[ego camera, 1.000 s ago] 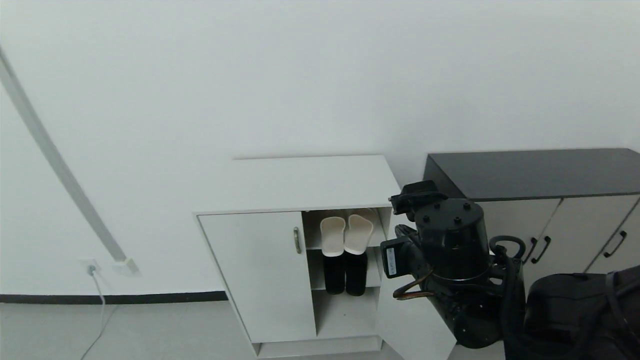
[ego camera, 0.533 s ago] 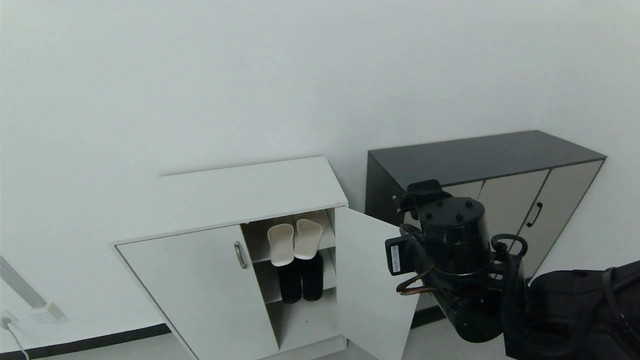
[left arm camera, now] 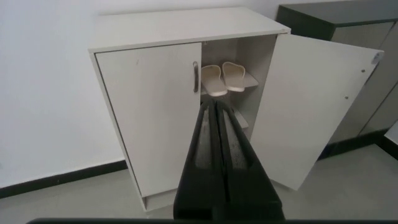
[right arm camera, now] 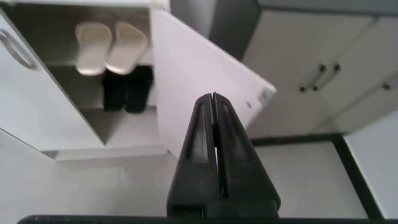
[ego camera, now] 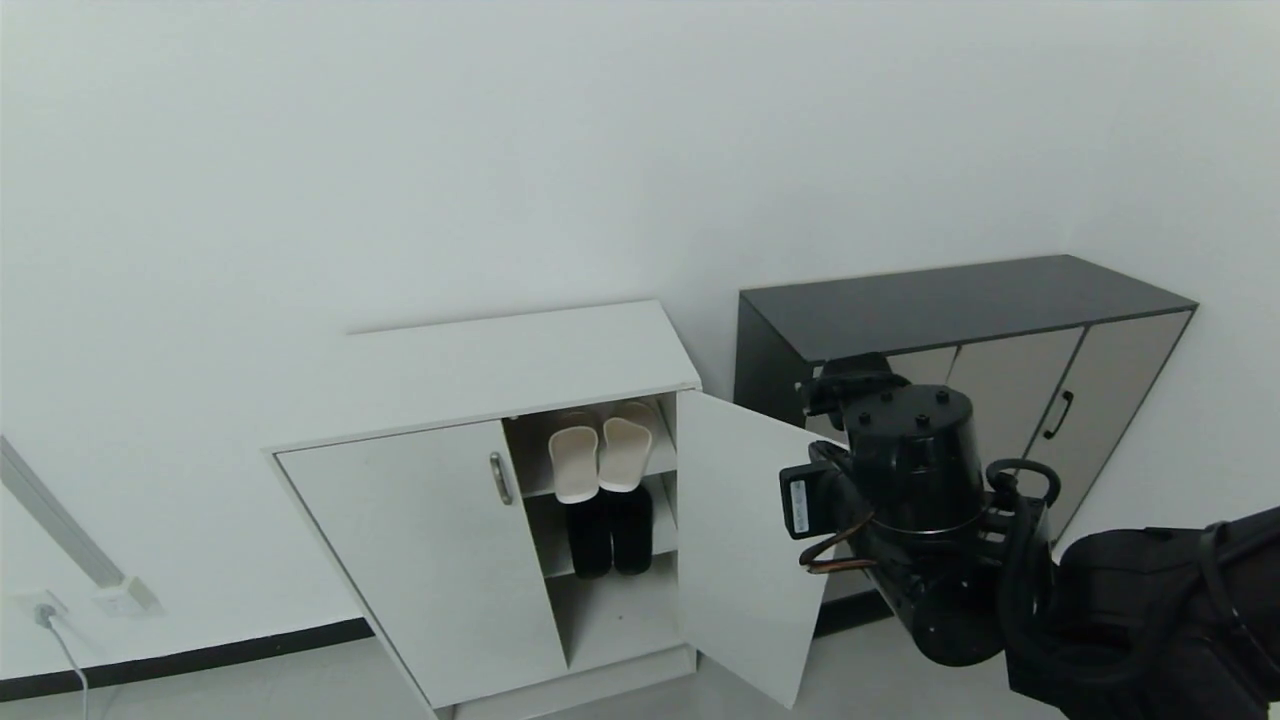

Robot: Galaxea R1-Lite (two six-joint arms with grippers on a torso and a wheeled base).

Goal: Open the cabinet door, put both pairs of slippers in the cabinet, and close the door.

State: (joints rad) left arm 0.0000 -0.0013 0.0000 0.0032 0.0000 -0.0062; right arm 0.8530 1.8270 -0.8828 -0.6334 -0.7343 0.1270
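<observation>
cabinet door [right arm camera: 194, 70] open, ahead of clenched empty right gripper [right arm camera: 214, 98], apart; left gripper [left arm camera: 216, 103] clenched too.

My head camera looks forward and down from above the white cabinet [ego camera: 520, 355], standing off far enough to take in its top, its open door [ego camera: 745, 540] and the dark-topped sideboard [ego camera: 960, 300] beside it. The left wrist camera faces the cabinet front, whole in frame, sighting along the left gripper [left arm camera: 216, 102]. The right wrist camera sits closer, tilted steeply down past the right gripper [right arm camera: 214, 96]. All three share the open compartment with beige slippers [ego camera: 600, 458] above black slippers [ego camera: 610, 530].
</observation>
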